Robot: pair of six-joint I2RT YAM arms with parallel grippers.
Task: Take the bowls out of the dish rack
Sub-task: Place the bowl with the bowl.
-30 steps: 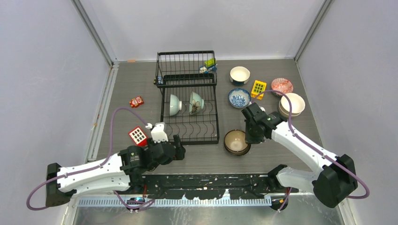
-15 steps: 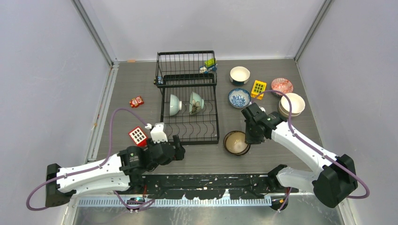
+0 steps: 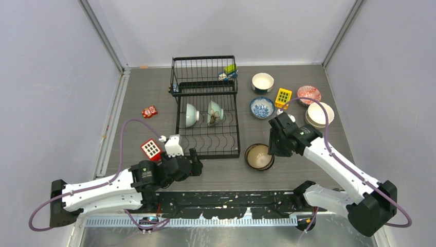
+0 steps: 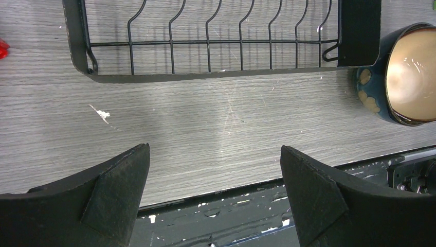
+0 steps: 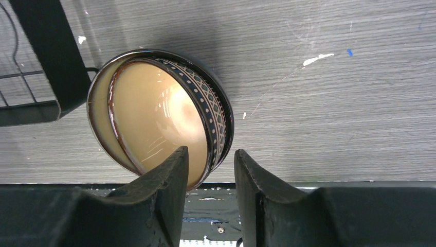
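The black wire dish rack (image 3: 207, 135) holds two bowls standing on edge between its tines: a pale green one (image 3: 191, 115) and a patterned one (image 3: 215, 113). Right of the rack's front corner a brown bowl (image 3: 258, 156) sits nested inside a darker bowl (image 5: 97, 116) on the table. My right gripper (image 5: 211, 159) is open and straddles the inner bowl's (image 5: 154, 113) near rim, one finger inside and one outside, with a gap showing. My left gripper (image 4: 215, 154) is wide open over bare table, just in front of the rack's front rail (image 4: 205, 76), holding nothing.
On the table to the right are a white bowl (image 3: 262, 82), a blue-and-white bowl (image 3: 262, 107), a red-patterned bowl (image 3: 308, 94), stacked cream bowls (image 3: 319, 114) and a yellow block (image 3: 283, 96). A red block (image 3: 151, 148) and a small red item (image 3: 149, 111) lie left of the rack.
The right gripper's jaws have spread apart and let go of the brown bowl, which now rests in the darker bowl. The right arm has shifted slightly rightward. The left arm has not moved.
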